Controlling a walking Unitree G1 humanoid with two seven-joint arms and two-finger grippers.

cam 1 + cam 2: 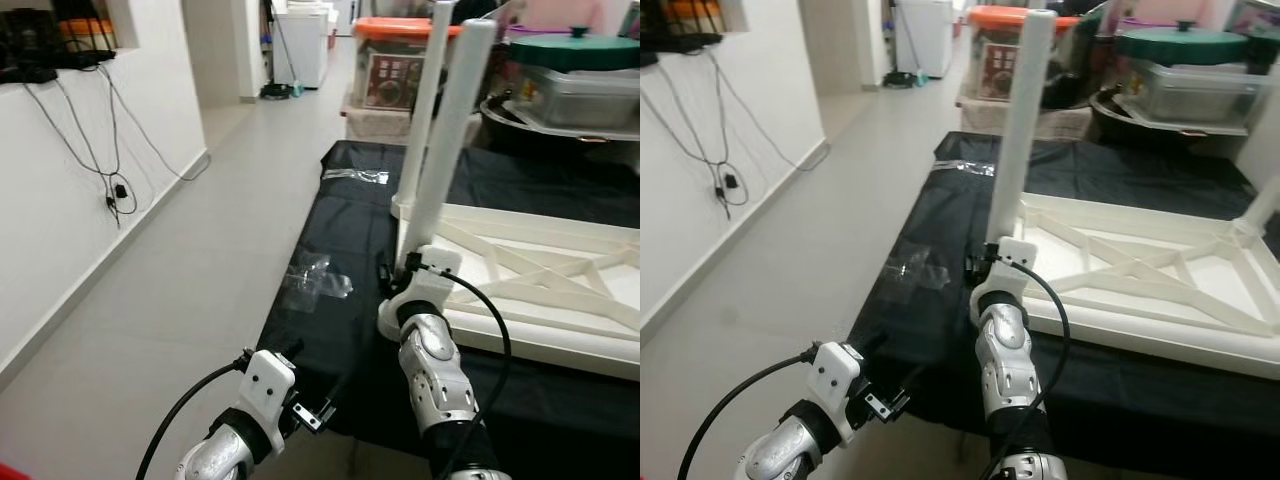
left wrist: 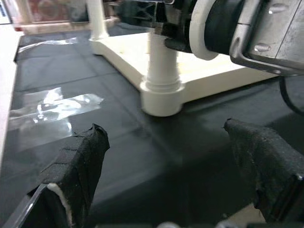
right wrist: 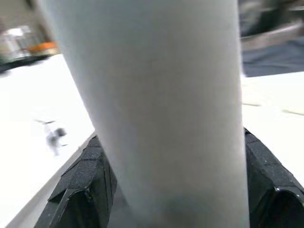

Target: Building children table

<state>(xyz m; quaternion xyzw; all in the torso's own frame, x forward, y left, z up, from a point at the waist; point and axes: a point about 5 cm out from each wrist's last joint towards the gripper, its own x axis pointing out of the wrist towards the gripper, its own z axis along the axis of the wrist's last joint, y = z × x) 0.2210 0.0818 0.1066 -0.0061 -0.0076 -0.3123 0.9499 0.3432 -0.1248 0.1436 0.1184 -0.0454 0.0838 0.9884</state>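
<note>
Our right tool (image 3: pixel 171 190) is clamped on the white table leg (image 1: pixel 1023 120), which stands upright at the near corner of the upturned white tabletop (image 1: pixel 1140 280) on the black-covered surface (image 1: pixel 940 300). Our left tool (image 2: pixel 166 180) hovers low with its fingers (image 2: pixel 78 166) apart, just beside that corner.

**Around the work area**

A black cloth (image 1: pixel 330 250) covers the work table, clear tape (image 1: pixel 318 282) stuck on it. Far off — an orange-lidded bin (image 1: pixel 395 62) and a green-lidded container (image 1: pixel 575 75). Left, cables (image 1: pixel 105 150) hang down the white wall (image 1: pixel 60 230).
</note>
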